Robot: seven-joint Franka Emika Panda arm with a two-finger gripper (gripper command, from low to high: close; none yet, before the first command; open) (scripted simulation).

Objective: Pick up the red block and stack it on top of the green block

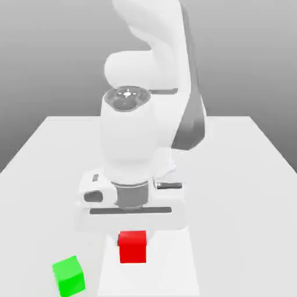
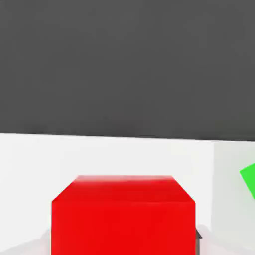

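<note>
Red fills the lower middle of the hand view: the red block sits right in the claw, its lower part cut off by the frame edge. The fingers themselves are barely visible there, just a dark sliver pressed against the cube's side. In the exterior view the arm's big white hand covers the claw from above, so the fingertips are hidden behind the hand body and the red block peeks out directly beneath it. The claw is clenched on the red block, sides pinched. Whether the cube rests on the white table or is just off it is hard to make out. The green block lies apart from the claw, off to the exterior view's left, on the table; in the hand view only a corner of it shows at the edge.
</note>
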